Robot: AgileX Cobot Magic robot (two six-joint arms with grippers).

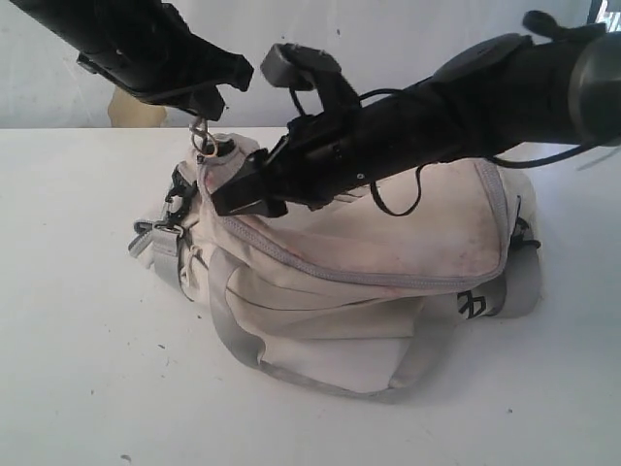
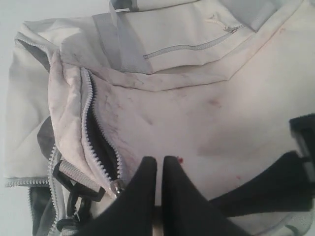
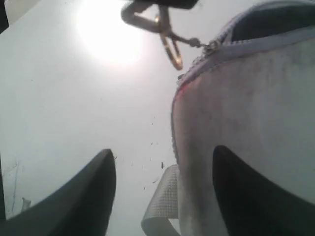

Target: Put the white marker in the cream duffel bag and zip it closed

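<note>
1. The zipping step is in hand. The cream duffel bag (image 1: 388, 243) lies slumped on the tabletop (image 1: 87, 340), and both arms crowd over the bag's buckle end.
2. The left end effector (image 2: 158, 162) hangs just above that end of the bag, fingers pressed together. It pinches the pull ring (image 3: 170, 46), and a short link ties the ring to the zipper slider (image 3: 211, 46).
3. The right end effector (image 3: 162, 152) reaches across the bag to the same end with its fingers spread wide and nothing between them. One finger sits over the bag's fabric; the other hangs off the bag's edge, over bare tabletop.
4. The white marker shows in none of the views. Whether it is already inside the bag cannot be told; only dark interior shows through the gap.
5. The zipper (image 2: 91, 128) gapes on one side of the slider and the teeth are meshed on the other, so the closing looks only part done.
6. Next move, as a judgement: the left arm needs to draw the ring along the open stretch, keeping the pull in line with the teeth.
7. The soft bag is likely to drag along with the pull, so the right end effector looks placed to clamp or press the fabric at this end and hold it against the pull.
</note>
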